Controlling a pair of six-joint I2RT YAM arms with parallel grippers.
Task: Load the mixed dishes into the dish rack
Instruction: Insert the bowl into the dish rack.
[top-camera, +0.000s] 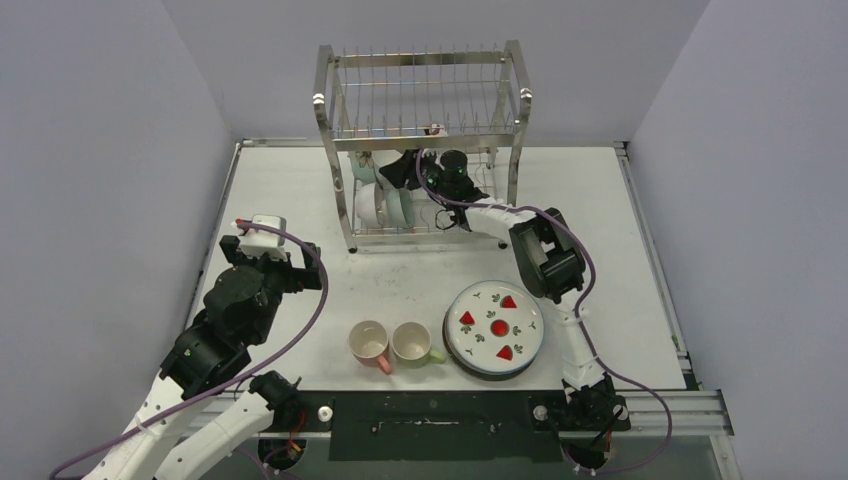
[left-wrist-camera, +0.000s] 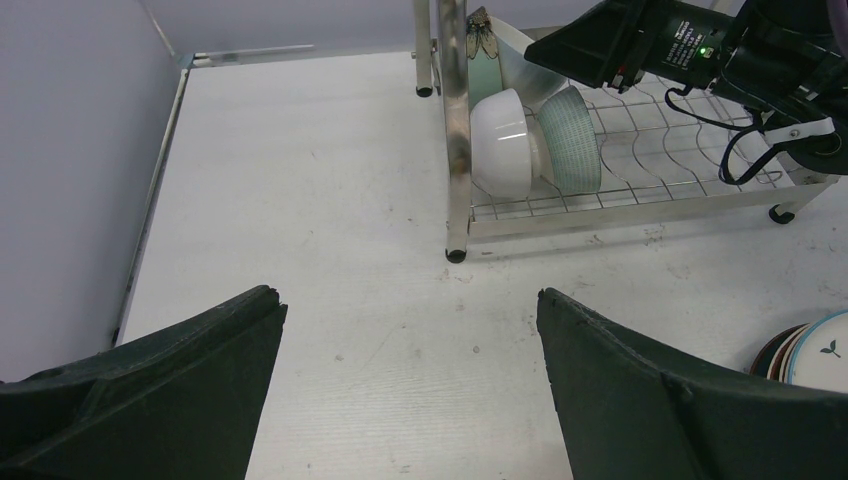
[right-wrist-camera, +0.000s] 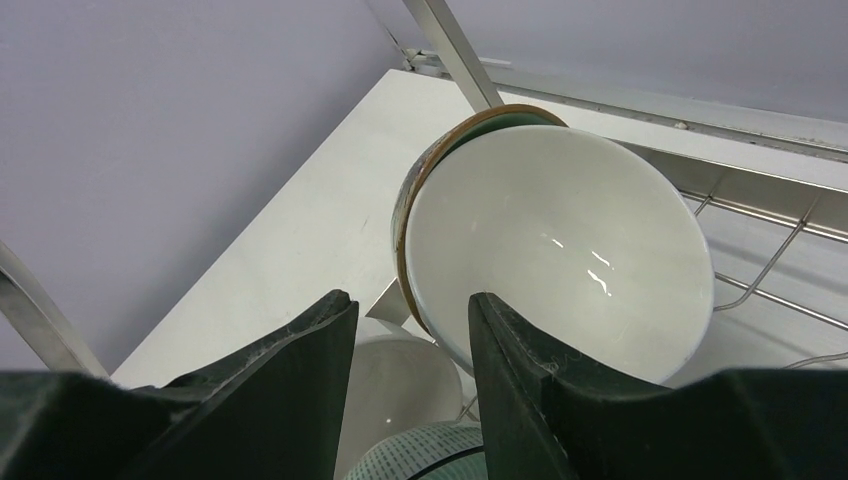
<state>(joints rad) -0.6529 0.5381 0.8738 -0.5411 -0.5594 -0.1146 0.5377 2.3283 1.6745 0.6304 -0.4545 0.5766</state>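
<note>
The steel dish rack (top-camera: 420, 60) stands at the back of the table. My right gripper (right-wrist-camera: 410, 300) reaches into its lower tier and is half open. A white bowl (right-wrist-camera: 560, 240) leans there, and its rim lies in the gap between my fingers. The right finger is in front of the bowl's inside; the left finger stands apart from it. A white bowl (left-wrist-camera: 505, 140) and a mint-green bowl (left-wrist-camera: 572, 145) rest on edge below. My left gripper (left-wrist-camera: 410, 295) is open over bare table, holding nothing.
A stack of plates topped by the strawberry plate (top-camera: 495, 328) lies near the front right. The pink mug (top-camera: 368, 343) and the green-handled mug (top-camera: 412, 342) stand beside it. The rack's post (left-wrist-camera: 455, 150) stands ahead of my left gripper.
</note>
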